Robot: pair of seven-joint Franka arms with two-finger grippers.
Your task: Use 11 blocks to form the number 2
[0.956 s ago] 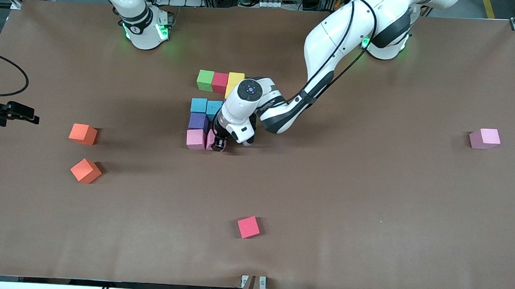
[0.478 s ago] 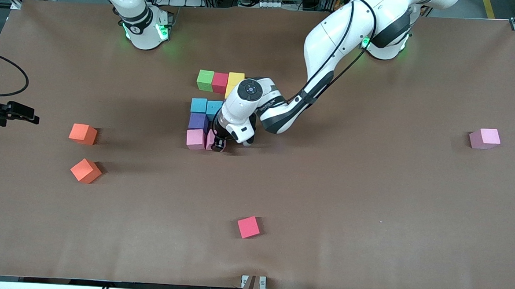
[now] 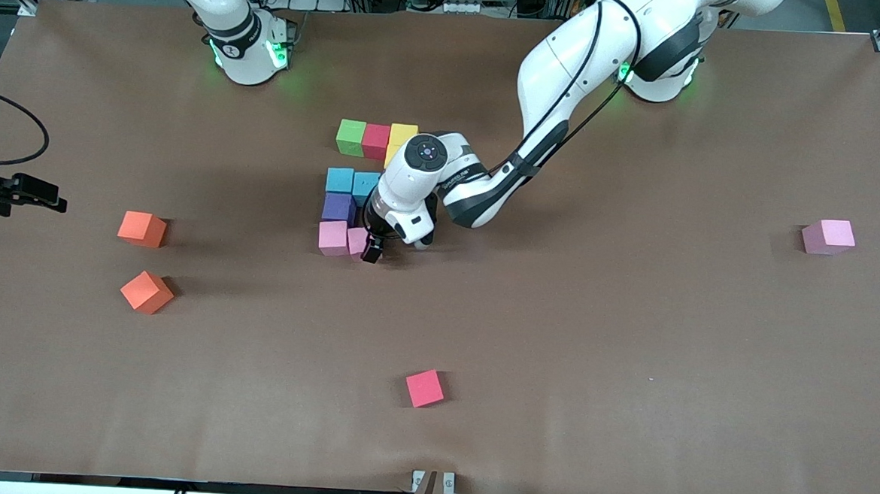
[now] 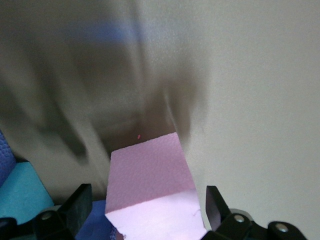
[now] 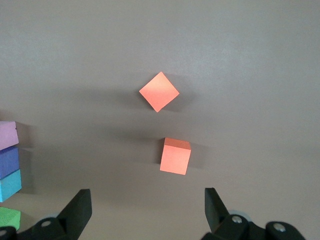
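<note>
On the desk (image 3: 630, 347), nearest the camera, a stray red cube (image 3: 424, 388) lies alone. Farther off, the left hand (image 3: 373, 248) has just spread its fingers, freeing the second pink block (image 4: 150, 187) beside the first pink block (image 3: 333, 238). 1 pink block (image 3: 828, 236) remains. The right hand (image 5: 145, 212) waits open over the orange cubes (image 5: 175, 155).

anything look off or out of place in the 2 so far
The second pink block is slightly askew. The bottom row has two pink blocks and lacks a third; a spare pink block sits toward the left arm's end. The left claw is open.
</note>
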